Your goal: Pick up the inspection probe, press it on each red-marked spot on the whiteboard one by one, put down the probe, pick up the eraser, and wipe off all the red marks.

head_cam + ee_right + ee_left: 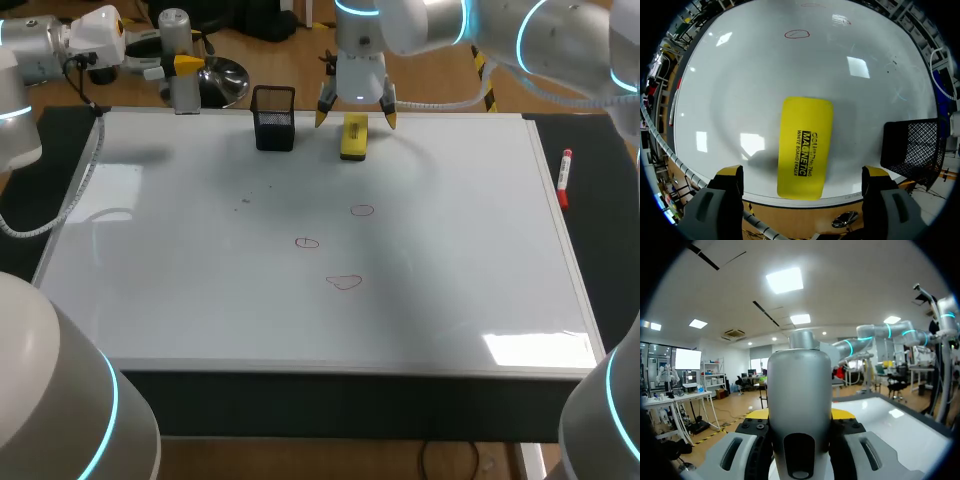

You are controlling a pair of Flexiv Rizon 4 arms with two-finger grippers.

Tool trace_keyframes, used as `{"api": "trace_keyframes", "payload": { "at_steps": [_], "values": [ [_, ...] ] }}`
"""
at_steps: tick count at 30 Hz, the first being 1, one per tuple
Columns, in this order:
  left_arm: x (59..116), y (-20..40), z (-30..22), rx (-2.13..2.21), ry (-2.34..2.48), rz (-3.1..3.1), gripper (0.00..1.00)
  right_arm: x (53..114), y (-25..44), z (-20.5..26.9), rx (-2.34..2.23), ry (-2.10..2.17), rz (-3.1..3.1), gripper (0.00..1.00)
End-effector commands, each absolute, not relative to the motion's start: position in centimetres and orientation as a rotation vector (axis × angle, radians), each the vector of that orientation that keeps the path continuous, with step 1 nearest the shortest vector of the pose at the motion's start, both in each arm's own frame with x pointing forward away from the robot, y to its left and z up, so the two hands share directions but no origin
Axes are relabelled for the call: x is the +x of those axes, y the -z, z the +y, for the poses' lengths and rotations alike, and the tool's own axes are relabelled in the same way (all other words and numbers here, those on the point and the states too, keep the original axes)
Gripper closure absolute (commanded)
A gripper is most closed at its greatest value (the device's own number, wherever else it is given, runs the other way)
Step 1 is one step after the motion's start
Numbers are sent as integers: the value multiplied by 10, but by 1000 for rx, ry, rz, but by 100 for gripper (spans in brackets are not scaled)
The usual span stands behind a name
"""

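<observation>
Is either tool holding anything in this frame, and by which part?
The left tool grips the inspection probe around the middle of its grey body. The right tool holds nothing; it is open over the yellow eraser.

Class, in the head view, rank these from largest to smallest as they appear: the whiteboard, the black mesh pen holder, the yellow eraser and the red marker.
1. whiteboard
2. black mesh pen holder
3. yellow eraser
4. red marker: longer than the eraser but much thinner, so this last pair is close.
</observation>
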State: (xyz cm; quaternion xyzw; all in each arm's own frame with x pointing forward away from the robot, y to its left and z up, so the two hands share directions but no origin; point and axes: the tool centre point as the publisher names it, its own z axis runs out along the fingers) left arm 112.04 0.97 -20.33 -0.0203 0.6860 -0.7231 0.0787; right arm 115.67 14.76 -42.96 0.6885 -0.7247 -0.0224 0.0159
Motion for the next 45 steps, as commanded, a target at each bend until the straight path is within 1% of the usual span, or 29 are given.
{"api": "trace_keyframes", "payload": {
  "at_steps": [1,13,14,15,16,17,19,20,21,22,23,24,25,33,34,35,36,37,38,39,45],
  "values": [
    [1119,202,10,-62,2162,2053,100,1163,436,154,2134,84,-2245,0],
    [1119,202,10,-62,2162,2053,100,1159,442,161,2125,112,-2251,0],
    [1119,202,10,-62,2162,2053,100,1158,443,161,2119,114,-2255,24],
    [1119,202,10,-62,2162,2053,100,1157,443,160,2115,115,-2256,32],
    [1119,202,10,-62,2162,2053,100,1156,444,160,2114,117,-2256,47],
    [1119,202,10,-62,2162,2053,100,1155,444,160,2106,118,-2258,54],
    [1119,202,10,-62,2162,2053,100,1154,444,159,2098,120,-2265,53],
    [1119,202,10,-62,2162,2053,100,1153,443,159,2089,123,-2272,56],
    [1119,202,10,-62,2162,2053,100,1152,443,158,2085,123,-2275,56],
    [1119,202,10,-62,2162,2053,100,1151,443,158,2079,128,-2280,59],
    [1119,202,10,-62,2162,2053,100,1150,443,158,2071,131,-2281,60],
    [1119,202,10,-62,2162,2053,100,1149,443,159,2063,139,-2280,56],
    [1119,202,10,-62,2162,2053,100,1148,442,159,2048,147,-2283,55],
    [1119,202,10,-62,2162,2053,100,1140,444,159,1993,157,-2305,56],
    [1119,202,10,-62,2162,2053,100,1140,445,159,1989,159,-2306,59],
    [1119,202,10,-62,2162,2053,100,1140,445,158,1984,159,-2309,69],
    [1119,202,10,-62,2162,2053,100,1139,445,158,1982,159,-2310,83],
    [1119,202,10,-62,2162,2053,100,1139,445,157,1979,159,-2311,84],
    [1119,202,10,-62,2162,2053,100,1139,445,156,1976,158,-2314,97],
    [1119,202,10,-62,2162,2053,100,1139,445,156,1971,154,-2318,100],
    [1119,202,10,-62,2162,2053,100,1138,441,152,1969,143,-2326,100]
  ]
}}
